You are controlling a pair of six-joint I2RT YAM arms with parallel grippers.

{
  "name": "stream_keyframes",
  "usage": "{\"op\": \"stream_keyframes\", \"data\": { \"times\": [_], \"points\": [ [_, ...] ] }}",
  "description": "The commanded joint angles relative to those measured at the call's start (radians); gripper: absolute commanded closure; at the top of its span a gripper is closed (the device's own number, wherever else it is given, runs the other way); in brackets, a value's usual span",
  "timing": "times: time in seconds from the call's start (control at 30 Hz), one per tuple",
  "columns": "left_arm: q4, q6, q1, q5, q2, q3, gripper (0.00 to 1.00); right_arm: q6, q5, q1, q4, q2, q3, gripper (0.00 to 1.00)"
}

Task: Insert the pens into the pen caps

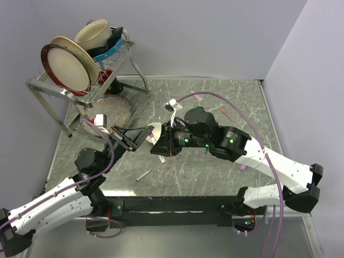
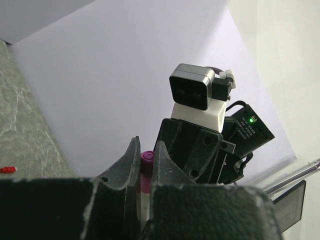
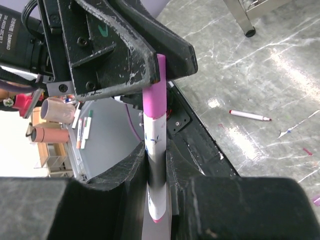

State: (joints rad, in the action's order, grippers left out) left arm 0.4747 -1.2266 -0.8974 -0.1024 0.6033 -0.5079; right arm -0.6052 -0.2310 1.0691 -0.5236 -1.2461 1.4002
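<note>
Above the marbled table, the left gripper pinches a pink cap while the right gripper clamps the white pen joined to it.

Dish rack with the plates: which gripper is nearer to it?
Left. The left gripper is just right of the dish rack; the right gripper lies beyond, farther right.

left arm stretched rightward, left gripper jaws clamped | right arm bent leftward, right gripper jaws clamped | grippers tip to tip
</note>
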Motion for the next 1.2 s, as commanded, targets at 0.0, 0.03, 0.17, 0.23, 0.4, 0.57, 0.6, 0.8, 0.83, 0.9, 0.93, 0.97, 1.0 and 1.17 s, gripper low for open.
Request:
{"op": "stream_keyframes", "data": {
  "times": [0.0,0.03,0.17,0.23,0.4,0.57,0.6,0.8,0.83,0.9,0.93,0.97,1.0,1.17],
  "points": [
    [-0.189,0.027,-0.172,0.406,0.023,0.051,0.99,-0.031,0.303,-0.107,0.591,0.007,0.031,1.0],
    [-0.211,0.039,-0.195,0.392,0.015,0.045,0.99,-0.05,0.285,-0.119,0.617,0.022,0.008,1.0],
    [-0.303,0.111,-0.209,0.366,-0.011,0.017,0.99,-0.021,0.255,-0.144,0.587,0.03,0.039,1.0],
    [-0.306,0.121,-0.21,0.386,0.003,0.011,0.99,0.002,0.242,-0.146,0.577,0.024,0.051,1.0],
    [-0.369,0.15,-0.224,0.377,0.032,-0.032,0.99,0.031,0.234,-0.155,0.548,0.004,0.065,1.0],
    [-0.546,0.22,-0.229,0.359,0.018,-0.089,0.99,0.061,0.234,-0.207,0.533,0.011,0.049,1.0],
    [-0.562,0.231,-0.229,0.353,0.007,-0.098,0.99,0.062,0.208,-0.219,0.533,0.013,0.045,1.0],
    [-0.51,0.205,-0.229,0.386,0.044,-0.1,0.99,0.071,0.17,-0.233,0.531,-0.009,0.071,1.0],
    [-0.493,0.196,-0.23,0.383,0.049,-0.096,0.99,0.065,0.162,-0.232,0.531,-0.013,0.065,1.0],
    [-0.426,0.148,-0.229,0.339,0.035,-0.077,0.99,0.042,0.141,-0.227,0.553,-0.009,0.039,1.0],
    [-0.38,0.129,-0.229,0.334,0.026,-0.061,0.99,0.041,0.124,-0.222,0.583,-0.004,0.002,1.0],
    [-0.346,0.093,-0.229,0.307,0.003,-0.037,0.99,0.039,0.122,-0.218,0.591,-0.001,-0.016,1.0],
    [-0.331,0.082,-0.229,0.29,-0.003,-0.034,0.99,0.038,0.122,-0.212,0.594,0.005,-0.032,1.0],
    [-0.464,0.153,-0.227,0.169,0.006,-0.163,0.72,0.033,0.093,-0.199,0.58,0.068,-0.164,1.0]
  ]
}}
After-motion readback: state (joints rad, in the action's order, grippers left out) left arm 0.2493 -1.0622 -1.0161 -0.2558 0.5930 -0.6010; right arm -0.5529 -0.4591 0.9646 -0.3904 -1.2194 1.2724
